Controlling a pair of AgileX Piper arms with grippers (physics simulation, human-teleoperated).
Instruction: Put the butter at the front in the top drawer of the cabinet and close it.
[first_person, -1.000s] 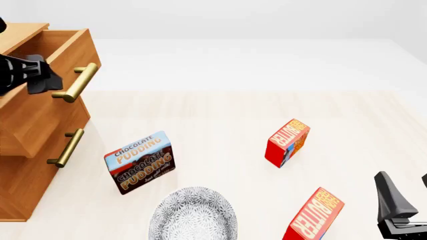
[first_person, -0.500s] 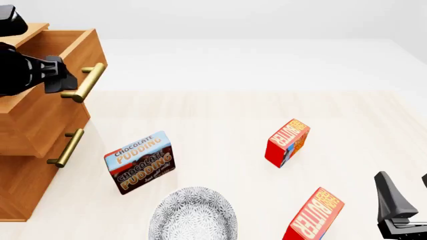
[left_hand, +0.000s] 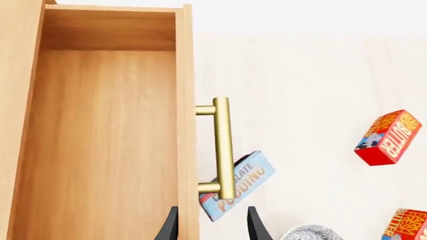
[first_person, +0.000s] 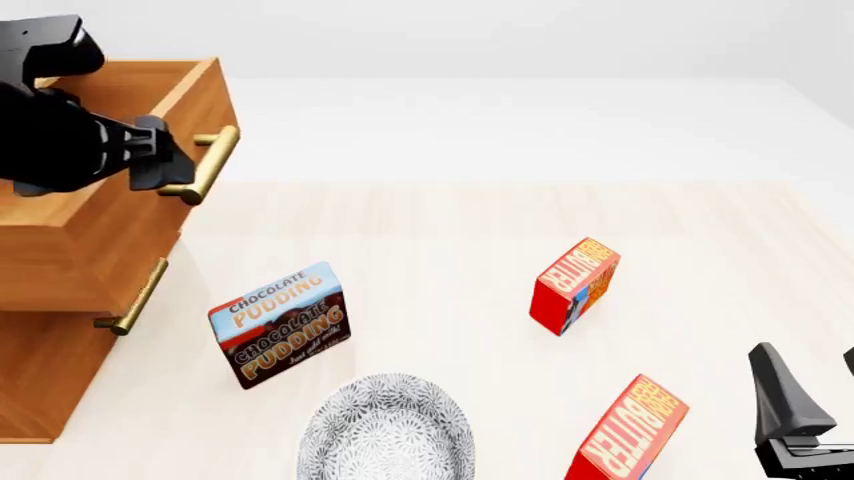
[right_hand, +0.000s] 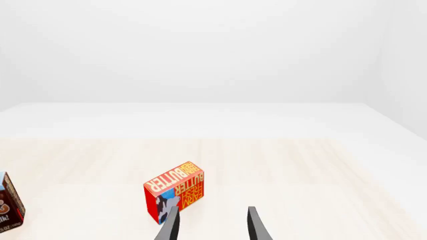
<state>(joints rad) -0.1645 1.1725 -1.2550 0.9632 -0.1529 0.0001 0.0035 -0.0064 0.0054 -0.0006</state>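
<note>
Left wrist: top drawer (left_hand: 100, 145) open, nothing inside; left gripper (left_hand: 212, 227) fingers apart, straddling drawer front near handle (left_hand: 222, 145).

Front: butter (first_person: 627, 432) at near edge, upright, beside right gripper (first_person: 801, 415); second carton (first_person: 575, 284) farther back.

Right wrist: fingers apart, holding nothing. Carton likely light, stiff; pinch broad faces.

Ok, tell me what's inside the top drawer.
In the left wrist view the top drawer shows only bare wood, no butter. Its near end lies beyond the picture's edge, so that part stays unseen.

Red butter (first_person: 626, 438) stands at the front; top drawer (first_person: 127, 215) open (honey-brown wood).
</note>
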